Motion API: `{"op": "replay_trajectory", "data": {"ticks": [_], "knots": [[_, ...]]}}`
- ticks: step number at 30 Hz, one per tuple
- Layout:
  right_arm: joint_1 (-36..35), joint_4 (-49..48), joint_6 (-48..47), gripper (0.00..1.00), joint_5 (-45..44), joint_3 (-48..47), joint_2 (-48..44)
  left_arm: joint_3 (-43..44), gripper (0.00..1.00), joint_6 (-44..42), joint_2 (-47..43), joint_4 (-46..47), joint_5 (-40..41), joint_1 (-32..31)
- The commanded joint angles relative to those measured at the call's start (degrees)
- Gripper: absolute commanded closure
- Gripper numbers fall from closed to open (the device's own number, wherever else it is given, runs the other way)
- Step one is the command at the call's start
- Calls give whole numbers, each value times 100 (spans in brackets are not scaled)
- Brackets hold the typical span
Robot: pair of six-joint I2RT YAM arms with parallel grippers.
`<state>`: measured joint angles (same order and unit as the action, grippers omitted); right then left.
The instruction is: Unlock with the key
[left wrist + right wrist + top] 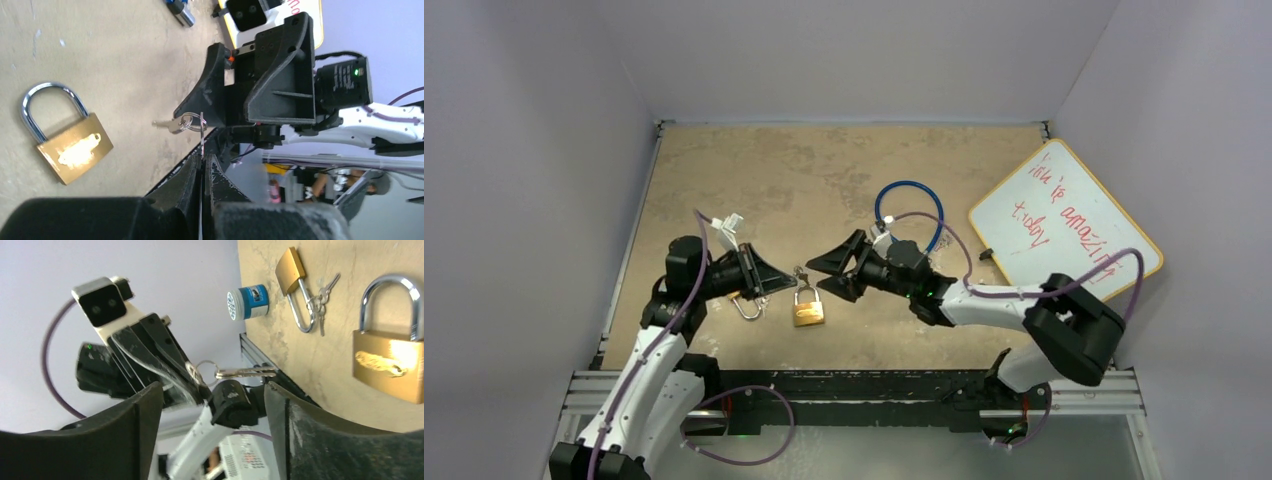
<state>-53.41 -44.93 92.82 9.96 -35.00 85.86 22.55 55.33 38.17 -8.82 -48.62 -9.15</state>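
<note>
The left pincer (769, 275) is pressed together on a small key, gripping it edge-on between the tips. A second silver key (247, 372) hangs down from the ring at its outer end, lifted off the table (824, 170).

The right pincer (817, 277) faces the left one from just beside it. Its fingers (145, 440) are spread wide with nothing clamped between them. In the right wrist view the hanging key sits in the gap between those fingers without touching either one. In the left wrist view the ring lies close to the tip of one right finger, though whether they touch cannot be told.

The brass padlock (808, 310) lies flat on the table with its shackle closed. It sits just on the near side of the gap between the two pincers, and nothing holds it. The two keys are above it and apart from it.

A second, smaller brass padlock (289, 265) lies near the left arm with a bunch of keys (322, 292) on its shackle. A small blue-and-white container (247, 302) stands at the table's edge beside it. Farther back, a blue cable loop (909, 183) rests on the table. A whiteboard (1064, 215) with red handwriting lies tilted at the right side.
</note>
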Motion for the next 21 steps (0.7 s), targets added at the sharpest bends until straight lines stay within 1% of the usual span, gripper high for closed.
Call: {"op": "replay_trajectory", "data": {"ticks": [1,3,5,7,8,12,14,18,21], "knots": [[564,34,-1946,23,870,155,-865,1111,100,-2007,347,-1128,98,-17],[781,558,-3066,23,1264,2,-1214,1652,100,-2844,773,-1754,103,-17],[814,1525,-4493,23,1466,-478,-1521,2106,100,-3501,1079,-2266,51,-32],[816,2543,-5829,23,1657,-1242,-1490,2378,100,-3829,1221,-2461,235,-293],[818,2909,-6231,23,1846,-1531,-1399,2438,100,-3922,1253,-2470,181,-339],[800,3435,-7081,23,2694,-2304,-864,2572,100,-4142,1288,-2497,47,-528],[769,3538,-7309,27,3065,-2594,-560,2582,100,-4202,1269,-2502,-33,-605],[633,4055,-7706,41,3575,-3122,25,2579,100,-4215,1141,-2465,-211,-662],[451,4363,-8002,45,3719,-3279,235,2534,100,-4170,1064,-2409,-383,-744]]}}
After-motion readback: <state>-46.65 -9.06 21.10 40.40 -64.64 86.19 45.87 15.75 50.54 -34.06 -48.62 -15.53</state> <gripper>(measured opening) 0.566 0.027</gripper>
